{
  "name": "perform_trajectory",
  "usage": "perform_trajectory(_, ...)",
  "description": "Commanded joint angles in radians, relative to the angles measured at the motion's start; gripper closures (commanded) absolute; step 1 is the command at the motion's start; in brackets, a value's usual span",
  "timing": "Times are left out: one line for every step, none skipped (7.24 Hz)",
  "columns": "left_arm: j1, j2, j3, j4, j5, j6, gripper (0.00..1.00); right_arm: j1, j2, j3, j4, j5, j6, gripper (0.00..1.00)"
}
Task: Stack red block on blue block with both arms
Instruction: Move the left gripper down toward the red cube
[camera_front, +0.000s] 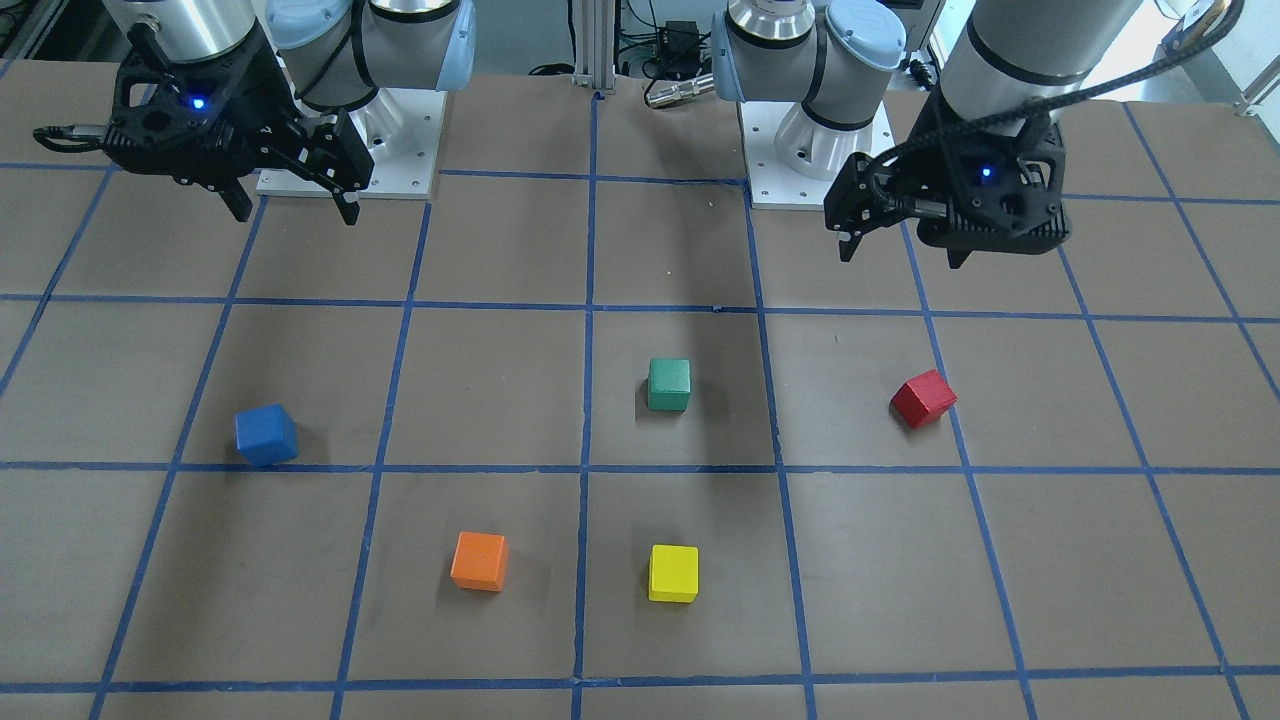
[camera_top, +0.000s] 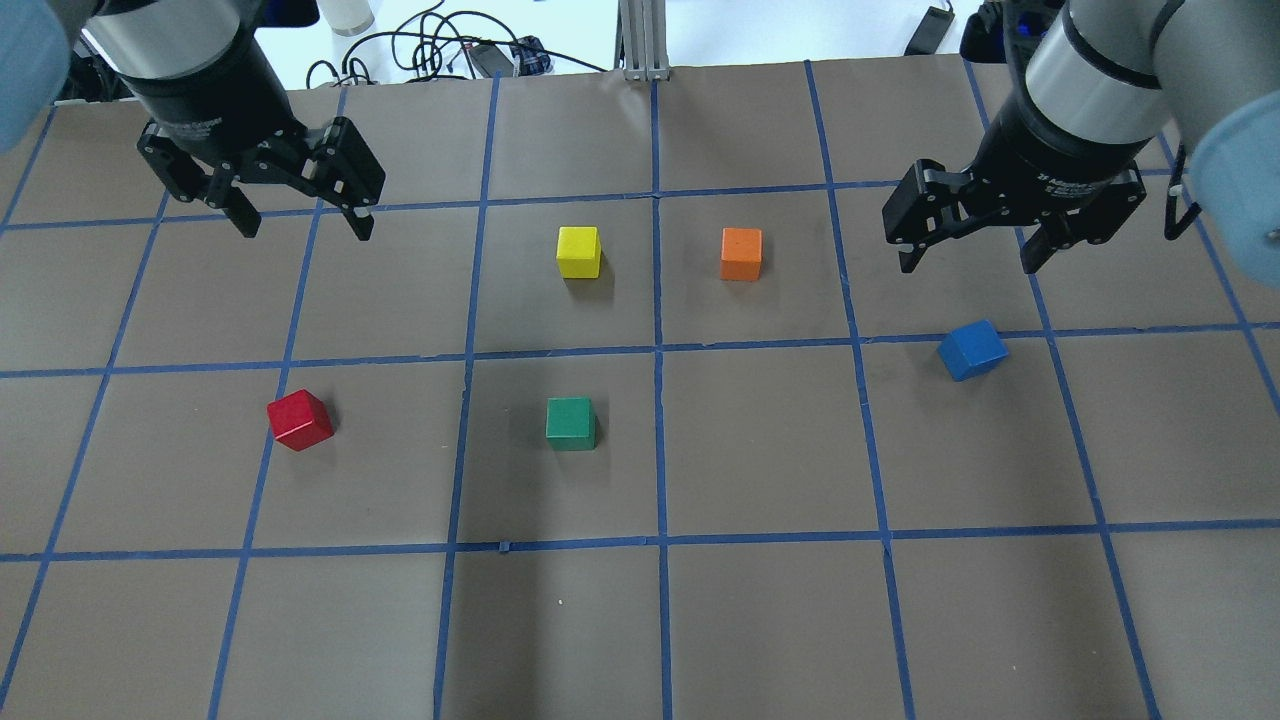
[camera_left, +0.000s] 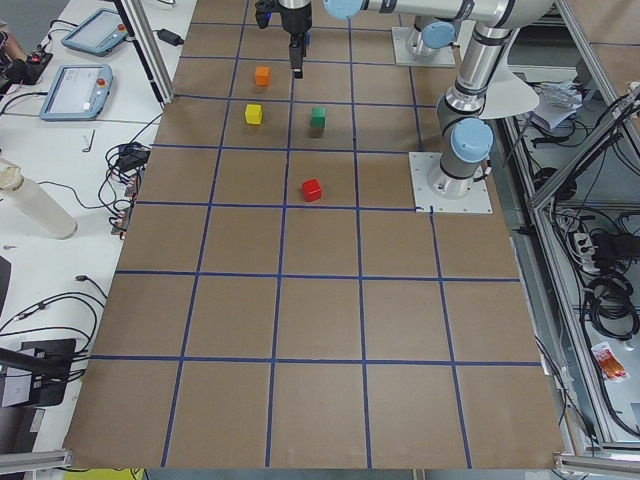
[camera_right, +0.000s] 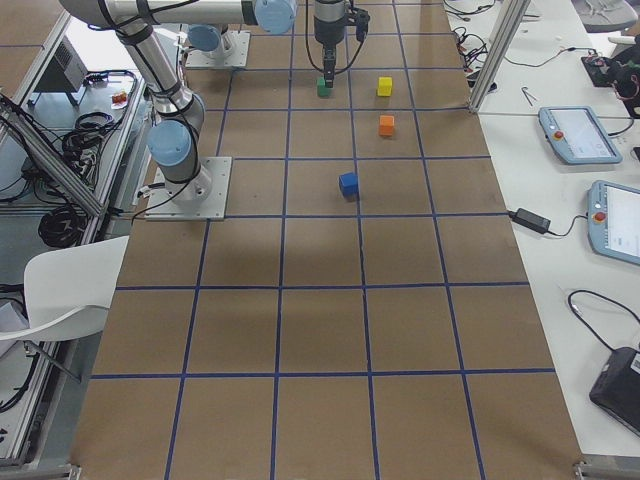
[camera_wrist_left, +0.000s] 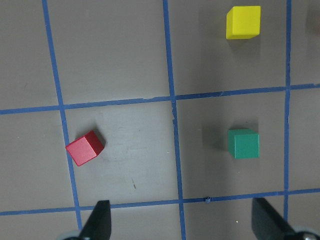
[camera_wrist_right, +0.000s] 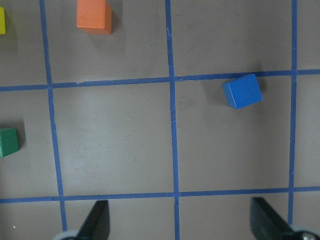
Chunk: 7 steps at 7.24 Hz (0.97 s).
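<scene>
The red block (camera_top: 299, 420) lies on the brown table on my left side, turned a little against the grid; it also shows in the front view (camera_front: 923, 398) and the left wrist view (camera_wrist_left: 85, 148). My left gripper (camera_top: 300, 215) hangs open and empty above the table, farther out than the red block. The blue block (camera_top: 972, 350) lies on my right side, also turned; it shows in the front view (camera_front: 266, 434) and the right wrist view (camera_wrist_right: 242, 91). My right gripper (camera_top: 970, 255) hangs open and empty above the table, just short of the blue block.
A green block (camera_top: 571, 423) sits near the middle. A yellow block (camera_top: 579, 251) and an orange block (camera_top: 741, 254) sit farther out. Blue tape lines grid the table. The arm bases (camera_front: 350, 140) stand at the robot's edge.
</scene>
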Motion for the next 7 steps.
perform_trajectory(0.189,-0.044,-0.201,0.141,0.041,0.048,0.00,0.001,-0.013,0.001,0.001,0.000,-0.002,0.00)
perform_trajectory(0.228,-0.050,-0.292,0.256,0.044,0.062,0.00,0.001,-0.010,0.003,-0.001,0.000,-0.004,0.00)
perform_trajectory(0.271,-0.069,-0.388,0.412,0.046,0.076,0.00,0.001,-0.008,0.003,-0.002,0.000,-0.004,0.00)
perform_trajectory(0.321,-0.105,-0.481,0.561,0.044,0.111,0.00,-0.002,-0.004,0.004,-0.001,-0.003,-0.004,0.00)
perform_trajectory(0.336,-0.127,-0.526,0.652,0.043,0.118,0.00,-0.002,-0.008,0.004,0.004,-0.009,-0.004,0.00)
perform_trajectory(0.333,-0.151,-0.537,0.658,0.037,0.108,0.00,-0.002,-0.008,0.004,0.006,-0.009,-0.005,0.00)
perform_trajectory(0.327,-0.173,-0.540,0.668,0.017,0.099,0.00,-0.002,-0.007,0.004,0.007,-0.011,-0.005,0.00)
